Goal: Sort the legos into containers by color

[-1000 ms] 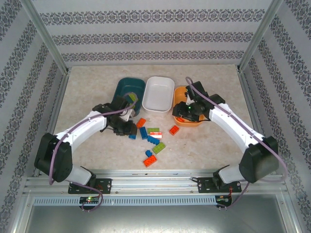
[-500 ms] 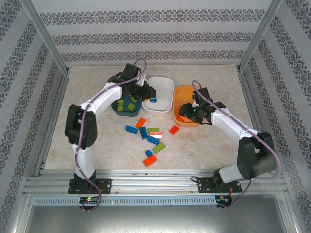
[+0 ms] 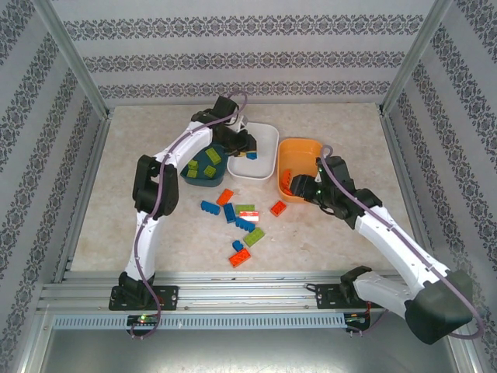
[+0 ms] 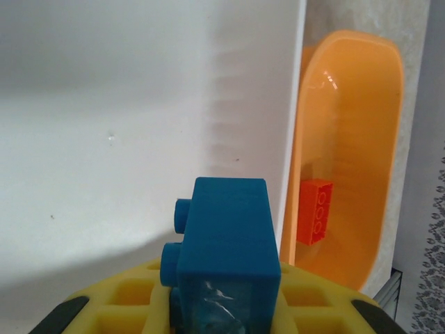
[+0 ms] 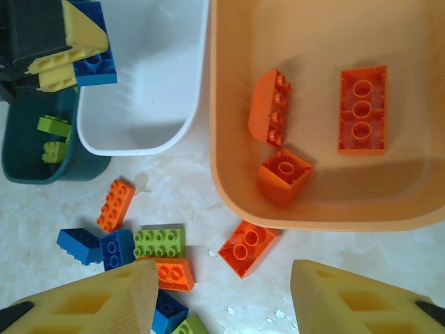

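Note:
My left gripper [image 3: 247,149] hangs over the white tub [image 3: 262,134], shut on a blue lego [image 4: 226,243] whose studs point left; the same blue lego [image 5: 94,66] shows in the right wrist view. My right gripper [image 5: 222,292] stands open and empty above the front part of the orange tub [image 5: 229,167]. An orange lego [image 5: 249,248] lies below it beside the tub wall. The orange tub holds three orange legos [image 5: 361,108]. The dark teal tub [image 3: 203,176] holds green legos [image 3: 210,157].
Several loose blue, green and orange legos [image 3: 245,225] lie in a cluster in front of the tubs, with one orange lego [image 3: 278,207] at the right. Aluminium frame posts and patterned walls enclose the table [image 3: 349,241] on three sides.
My left gripper rose from the loose pile and carried the blue lego over to the white tub. My right gripper stayed above the front part of the orange tub.

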You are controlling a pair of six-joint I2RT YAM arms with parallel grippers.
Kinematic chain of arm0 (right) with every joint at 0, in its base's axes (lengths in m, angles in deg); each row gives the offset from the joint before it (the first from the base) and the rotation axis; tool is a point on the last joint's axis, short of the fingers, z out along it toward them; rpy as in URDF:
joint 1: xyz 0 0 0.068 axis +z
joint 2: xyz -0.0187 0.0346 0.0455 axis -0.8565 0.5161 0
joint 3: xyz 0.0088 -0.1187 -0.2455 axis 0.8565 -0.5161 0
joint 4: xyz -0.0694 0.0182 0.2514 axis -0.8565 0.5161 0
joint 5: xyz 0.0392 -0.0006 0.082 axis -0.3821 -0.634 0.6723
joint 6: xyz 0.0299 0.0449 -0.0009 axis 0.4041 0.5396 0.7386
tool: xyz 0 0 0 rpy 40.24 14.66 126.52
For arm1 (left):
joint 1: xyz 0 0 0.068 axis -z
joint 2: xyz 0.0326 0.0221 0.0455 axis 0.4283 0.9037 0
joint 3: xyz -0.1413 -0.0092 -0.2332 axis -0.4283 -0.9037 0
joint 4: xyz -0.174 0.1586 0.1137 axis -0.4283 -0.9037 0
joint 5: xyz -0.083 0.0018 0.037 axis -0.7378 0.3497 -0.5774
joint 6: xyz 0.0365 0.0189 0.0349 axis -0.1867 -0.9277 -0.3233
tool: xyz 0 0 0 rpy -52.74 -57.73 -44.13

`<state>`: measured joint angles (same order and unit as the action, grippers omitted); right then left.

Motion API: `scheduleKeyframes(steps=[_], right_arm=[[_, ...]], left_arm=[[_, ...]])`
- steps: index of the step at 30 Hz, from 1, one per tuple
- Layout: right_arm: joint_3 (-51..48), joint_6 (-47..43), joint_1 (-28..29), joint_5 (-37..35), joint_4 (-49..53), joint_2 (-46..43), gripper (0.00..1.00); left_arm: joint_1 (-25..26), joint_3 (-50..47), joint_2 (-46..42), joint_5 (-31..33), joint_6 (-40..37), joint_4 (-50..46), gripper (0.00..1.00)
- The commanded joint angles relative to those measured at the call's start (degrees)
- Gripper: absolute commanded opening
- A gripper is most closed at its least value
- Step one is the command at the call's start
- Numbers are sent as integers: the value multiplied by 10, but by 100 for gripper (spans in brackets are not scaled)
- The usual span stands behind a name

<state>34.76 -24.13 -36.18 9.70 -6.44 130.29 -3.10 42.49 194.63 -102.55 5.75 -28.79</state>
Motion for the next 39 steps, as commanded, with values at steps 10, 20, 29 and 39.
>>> scheduleKeyframes(steps=[10, 20, 29, 39], right_arm=[[124, -55, 36, 103, 123, 126, 55], [250, -199, 187, 119, 212, 285, 61], [307, -295, 251, 64, 239, 384, 61], [360, -319, 290, 28, 258, 473, 59]], left_arm=[[14, 33, 3, 8, -22, -57, 48], [-1, -155, -193, 54, -38, -17, 55], [-66, -404, -417, 117, -79, -31, 57], [-112, -529, -520, 117, -83, -39, 57]])
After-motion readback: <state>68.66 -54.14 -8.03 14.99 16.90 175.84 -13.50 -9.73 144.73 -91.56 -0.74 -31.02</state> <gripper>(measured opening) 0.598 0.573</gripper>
